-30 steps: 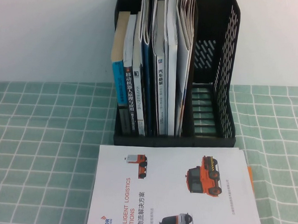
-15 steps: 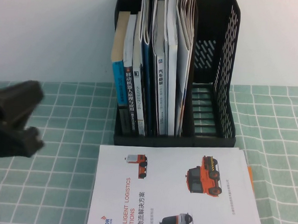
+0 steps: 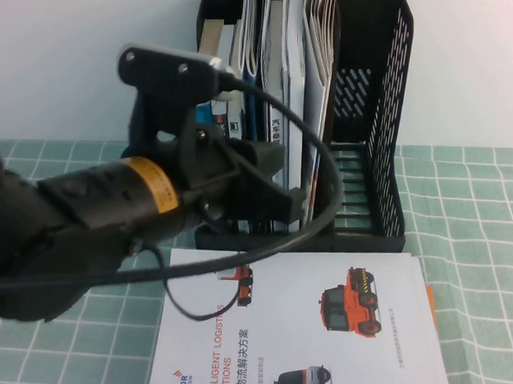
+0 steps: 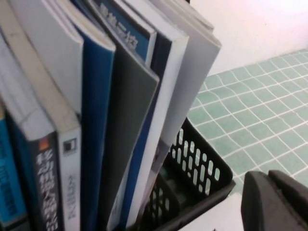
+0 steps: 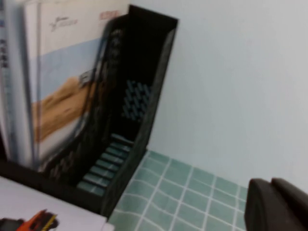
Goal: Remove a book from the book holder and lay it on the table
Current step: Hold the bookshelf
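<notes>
Half a second back only the dark tip of the left arm showed at the table's left edge; now it has swung right across and its left gripper (image 3: 270,188) is high in front of the books, covering some of the spines. I can't tell whether its jaws are apart or together, since the wrist and cable hide them from above and its own camera shows just one dark finger. Nothing is visibly held. The right gripper (image 5: 276,204) is off to the holder's right side, out of the overhead picture, closed and empty, facing the vacant end compartment; it is moving rather than parked. The book (image 5: 57,91) with the pale cover and sandy stripe stands upright in the holder, pressed against the divider next to that vacant compartment, at the right end of the row. The other books (image 4: 96,110) stand packed tight beside it, which probably explains the approach from the front, where the spines can be pinched. A white brochure (image 3: 318,333) with orange vehicles lies flat on the table (image 3: 470,220), its top edge just in front of the holder, taking up much of the space where a book might be laid. I'd judge this the reaching stage, with no grasp made.
</notes>
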Controlling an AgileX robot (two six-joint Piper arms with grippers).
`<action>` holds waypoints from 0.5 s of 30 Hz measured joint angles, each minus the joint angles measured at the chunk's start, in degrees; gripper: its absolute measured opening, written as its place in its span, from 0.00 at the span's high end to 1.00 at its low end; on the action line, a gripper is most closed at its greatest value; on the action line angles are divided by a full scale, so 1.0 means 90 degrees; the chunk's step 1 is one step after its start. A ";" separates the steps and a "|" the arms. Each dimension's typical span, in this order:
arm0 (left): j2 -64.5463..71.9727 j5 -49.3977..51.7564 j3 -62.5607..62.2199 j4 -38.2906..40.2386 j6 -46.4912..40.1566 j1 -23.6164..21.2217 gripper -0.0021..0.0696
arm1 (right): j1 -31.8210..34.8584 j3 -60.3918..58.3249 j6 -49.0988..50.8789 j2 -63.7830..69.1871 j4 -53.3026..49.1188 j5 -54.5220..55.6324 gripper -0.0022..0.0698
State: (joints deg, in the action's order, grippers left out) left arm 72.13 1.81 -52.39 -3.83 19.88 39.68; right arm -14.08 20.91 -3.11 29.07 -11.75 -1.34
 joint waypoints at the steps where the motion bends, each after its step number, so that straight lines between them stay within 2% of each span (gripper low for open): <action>1: 0.0161 0.0000 -0.0118 0.0028 0.0012 0.0011 0.97 | -0.0191 0.0000 0.0000 0.0110 -0.0023 0.0005 0.97; 6: 0.0700 0.0140 -0.0867 0.0086 0.0195 0.0011 0.97 | -0.0973 0.0000 0.0000 0.0588 -0.0189 0.0028 0.97; 10: 0.1086 0.0683 -0.1612 0.0035 0.0236 0.0011 0.97 | -0.1347 0.0000 0.0000 0.1133 -0.0276 0.0236 0.97; 15: 0.1499 0.1349 -0.2332 -0.0111 0.0200 0.0011 0.97 | -0.1427 0.0000 0.0000 0.1871 -0.0375 0.1534 0.97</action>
State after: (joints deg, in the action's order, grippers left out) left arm 85.62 13.95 -73.38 -4.83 21.68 39.78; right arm -26.92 20.91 -3.11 45.90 -15.12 12.47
